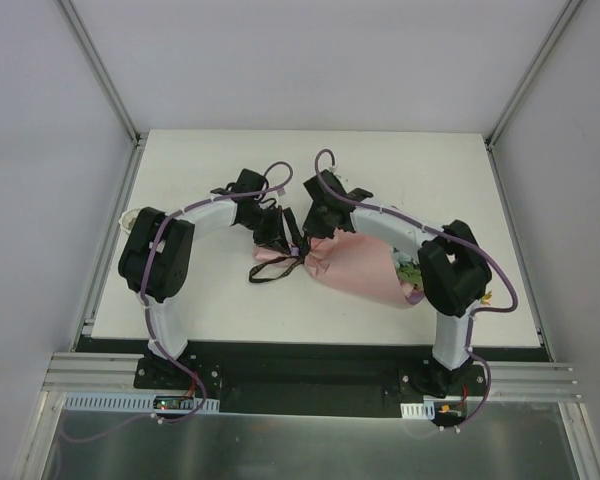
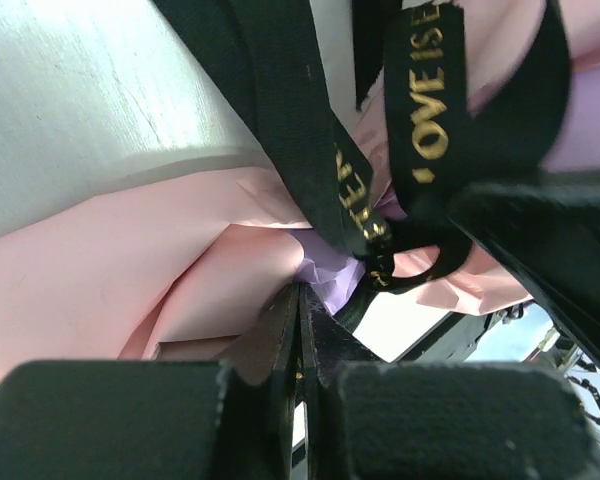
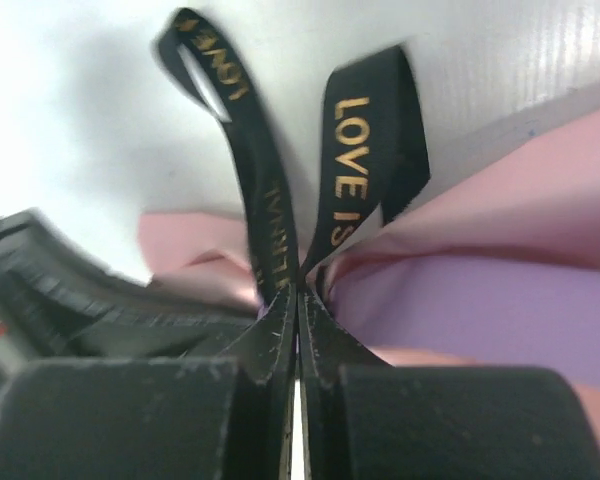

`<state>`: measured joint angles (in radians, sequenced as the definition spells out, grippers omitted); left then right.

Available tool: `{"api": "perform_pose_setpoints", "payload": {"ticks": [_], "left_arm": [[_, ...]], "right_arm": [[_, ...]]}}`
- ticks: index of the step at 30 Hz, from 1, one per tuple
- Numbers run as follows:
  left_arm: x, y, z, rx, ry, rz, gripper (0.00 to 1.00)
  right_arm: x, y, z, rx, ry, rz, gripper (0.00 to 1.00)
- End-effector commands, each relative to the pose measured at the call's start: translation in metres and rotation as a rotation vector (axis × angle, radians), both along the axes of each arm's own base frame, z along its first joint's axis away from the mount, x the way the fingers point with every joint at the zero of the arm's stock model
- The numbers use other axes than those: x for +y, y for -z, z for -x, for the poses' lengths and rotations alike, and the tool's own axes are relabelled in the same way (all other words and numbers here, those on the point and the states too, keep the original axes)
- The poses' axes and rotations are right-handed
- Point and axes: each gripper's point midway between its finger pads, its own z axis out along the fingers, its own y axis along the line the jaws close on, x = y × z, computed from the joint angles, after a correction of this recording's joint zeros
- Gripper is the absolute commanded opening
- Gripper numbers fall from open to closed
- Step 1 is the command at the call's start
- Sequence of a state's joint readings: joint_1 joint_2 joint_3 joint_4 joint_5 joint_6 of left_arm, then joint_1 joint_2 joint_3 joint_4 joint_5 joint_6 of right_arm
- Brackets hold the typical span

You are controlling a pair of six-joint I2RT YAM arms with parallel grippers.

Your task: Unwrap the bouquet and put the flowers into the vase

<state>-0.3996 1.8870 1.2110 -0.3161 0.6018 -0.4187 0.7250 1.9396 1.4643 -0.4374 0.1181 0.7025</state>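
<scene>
The bouquet (image 1: 355, 265) lies sideways on the surface (image 1: 230, 320), its tied neck between my arms. My right end effector (image 3: 298, 300) is clamped on the black ribbon (image 3: 350, 170). The left end effector (image 2: 298, 305) is closed against the paper near the knot; whether it grips anything, I can't tell. Pulling the wrong strand could jam the knot or drag the whole cone.
</scene>
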Motion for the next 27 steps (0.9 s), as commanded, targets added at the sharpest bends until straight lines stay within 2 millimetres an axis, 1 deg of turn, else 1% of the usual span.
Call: {"api": "perform_pose_setpoints", "payload": {"ticks": [1,3,4,6,7,8,9,10,11,12,13,14,16,17,19,20,22,23,25,27], "left_arm": [[0.002,0.008,-0.003,0.014,-0.005,-0.041,0.0],[0.003,0.009,-0.002,0.014,-0.001,-0.045,0.0],[0.003,0.011,-0.002,0.02,-0.003,-0.049,0.0],[0.004,0.014,-0.002,0.025,-0.002,-0.056,0.0],[0.004,0.016,-0.001,0.031,-0.001,-0.058,0.0],[0.004,0.016,-0.002,0.032,-0.001,-0.059,0.0],[0.004,0.017,-0.002,0.034,-0.001,-0.058,0.0],[0.005,0.018,-0.001,0.038,0.0,-0.062,0.0],[0.004,0.017,-0.002,0.036,0.0,-0.061,0.0],[0.004,0.018,-0.001,0.039,0.0,-0.061,0.0],[0.005,0.018,-0.001,0.039,-0.001,-0.064,0.0],[0.004,0.017,-0.002,0.035,-0.001,-0.062,0.0],[0.005,0.018,-0.002,0.038,0.0,-0.065,0.0],[0.005,0.019,-0.002,0.039,-0.001,-0.067,0.0],[0.005,0.02,-0.002,0.042,0.001,-0.069,0.0],[0.005,0.021,-0.002,0.041,-0.001,-0.072,0.0],[0.005,0.021,-0.002,0.043,0.001,-0.072,0.0],[0.006,0.022,-0.001,0.048,0.0,-0.075,0.0],[0.005,0.021,-0.002,0.044,0.002,-0.071,0.0],[0.005,0.022,-0.002,0.045,0.002,-0.074,0.0]], "right_arm": [[0.016,-0.078,-0.009,-0.2,-0.053,-0.172,0.01],[0.02,-0.089,-0.004,-0.223,-0.072,-0.231,0.01],[0.027,-0.098,-0.005,-0.244,-0.09,-0.279,0.01],[0.029,-0.108,-0.002,-0.263,-0.095,-0.32,0.01],[0.036,-0.116,0.003,-0.267,-0.128,-0.368,0.01],[0.037,-0.122,0.004,-0.281,-0.134,-0.388,0.01],[0.035,-0.137,0.007,-0.309,-0.139,-0.413,0.01],[0.034,-0.141,0.01,-0.329,-0.141,-0.42,0.01],[0.031,-0.147,0.011,-0.349,-0.144,-0.425,0.01],[0.027,-0.165,0.015,-0.388,-0.15,-0.445,0.01],[0.023,-0.171,0.018,-0.417,-0.159,-0.436,0.01],[0.017,-0.188,0.022,-0.456,-0.162,-0.448,0.01],[0.008,-0.202,0.024,-0.507,-0.147,-0.443,0.01],[0.002,-0.215,0.029,-0.543,-0.159,-0.449,0.01],[-0.004,-0.229,0.033,-0.583,-0.163,-0.449,0.01],[-0.009,-0.243,0.036,-0.626,-0.179,-0.451,0.01],[-0.015,-0.258,0.039,-0.67,-0.188,-0.445,0.01],[-0.02,-0.276,0.043,-0.717,-0.198,-0.452,0.01],[-0.025,-0.293,0.047,-0.762,-0.21,-0.452,0.01],[-0.032,-0.32,0.054,-0.827,-0.234,-0.46,0.01]]}}
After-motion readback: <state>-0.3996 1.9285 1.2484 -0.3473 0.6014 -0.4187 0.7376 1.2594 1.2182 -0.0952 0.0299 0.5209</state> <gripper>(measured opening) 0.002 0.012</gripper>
